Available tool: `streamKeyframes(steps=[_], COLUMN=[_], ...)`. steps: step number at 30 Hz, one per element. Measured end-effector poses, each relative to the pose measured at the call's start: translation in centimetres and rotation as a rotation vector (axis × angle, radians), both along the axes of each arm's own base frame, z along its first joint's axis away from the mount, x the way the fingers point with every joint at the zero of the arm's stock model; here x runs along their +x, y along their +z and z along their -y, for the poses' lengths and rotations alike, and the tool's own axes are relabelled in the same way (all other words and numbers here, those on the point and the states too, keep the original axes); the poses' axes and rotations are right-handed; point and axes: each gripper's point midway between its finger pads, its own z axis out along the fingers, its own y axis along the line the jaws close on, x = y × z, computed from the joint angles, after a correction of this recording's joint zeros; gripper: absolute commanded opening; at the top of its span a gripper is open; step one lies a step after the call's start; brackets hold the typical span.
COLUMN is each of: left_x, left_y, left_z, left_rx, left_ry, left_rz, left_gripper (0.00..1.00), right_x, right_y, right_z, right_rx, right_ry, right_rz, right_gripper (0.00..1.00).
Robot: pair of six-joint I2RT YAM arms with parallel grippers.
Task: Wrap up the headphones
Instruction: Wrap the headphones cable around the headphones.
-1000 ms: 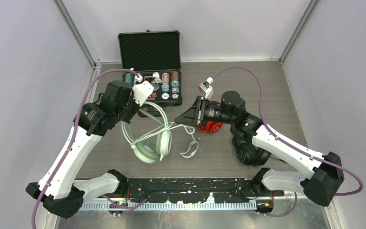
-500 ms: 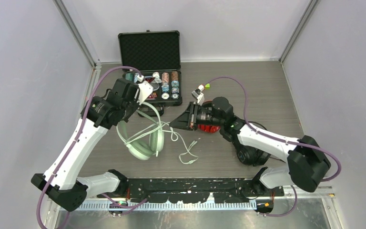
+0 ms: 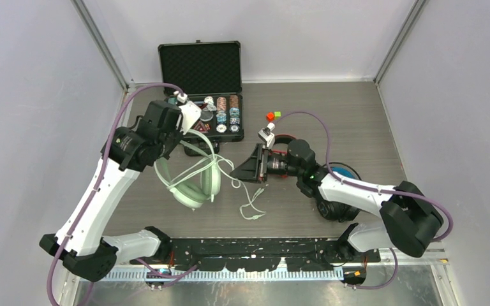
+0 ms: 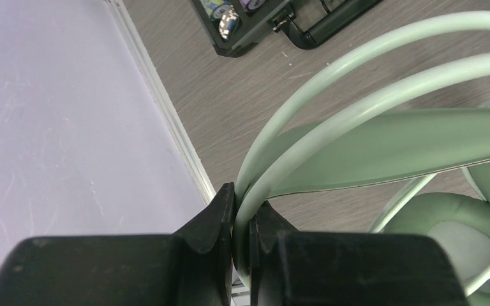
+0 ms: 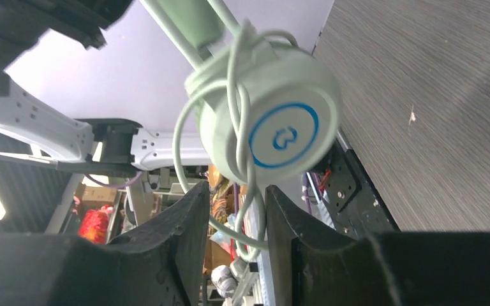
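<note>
The mint-green headphones [image 3: 194, 182] hang from my left gripper [image 3: 189, 132], which is shut on the thin headband wires [image 4: 306, 121]; the fingertips meet around them in the left wrist view [image 4: 242, 207]. The pale cable [image 3: 252, 203] trails from them onto the table. My right gripper [image 3: 237, 172] is open just right of the ear cups. In the right wrist view the cable [image 5: 245, 220] runs through the gap of that gripper [image 5: 236, 194], below a round ear cup [image 5: 274, 127] with cable looped around it. The red headphones [image 3: 287, 136] are mostly hidden by my right arm. The black headphones [image 3: 335, 207] lie under my right forearm.
An open black case [image 3: 201, 67] of poker chips stands at the back, close behind my left gripper. Two small red and green cubes [image 3: 273, 115] lie right of it. Grey walls close in on both sides.
My left gripper drew the mint headphones a little left and back. My right gripper moved nearer, down to the cable beside the ear cups, and now covers the red headphones.
</note>
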Motion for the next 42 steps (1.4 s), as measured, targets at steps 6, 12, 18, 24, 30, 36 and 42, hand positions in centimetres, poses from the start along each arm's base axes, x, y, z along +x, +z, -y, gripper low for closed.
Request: streamKeyframes(steps=[6, 12, 18, 24, 30, 36, 42], left_x=[-0.1, 0.4, 0.6, 0.6, 1.0, 1.1, 1.0], left_y=[1.2, 2.2, 2.9, 2.8, 3.0, 3.7, 4.3], left_z=[0.0, 0.8, 1.3, 1.5, 1.8, 1.9, 2.2], left_rx=[-0.018, -0.053, -0.090, -0.104, -0.113, -0.132, -0.171], left_ry=[0.003, 0.007, 0.012, 0.018, 0.025, 0.028, 0.028], left_rz=[0.025, 0.015, 0.028, 0.020, 0.022, 0.043, 0.069], left_gripper=[0.00, 0.00, 0.00, 0.00, 0.00, 0.00, 0.00], right_x=[-1.3, -3.0, -5.7, -7.3, -6.9, -5.8, -4.9], right_y=[-1.1, -2.2, -3.2, -4.3, -4.8, -1.8, 2.4], right_z=[0.9, 0.7, 0.0, -1.3, -2.1, 0.1, 3.5], right_rx=[0.004, 0.001, -0.008, -0.019, -0.009, 0.016, 0.072], right_ry=[0.018, 0.057, 0.128, 0.167, 0.132, -0.018, -0.195], right_rz=[0.021, 0.053, 0.115, 0.175, 0.204, 0.312, 0.453], right_gripper=[0.44, 0.46, 0.47, 0.47, 0.47, 0.50, 0.52])
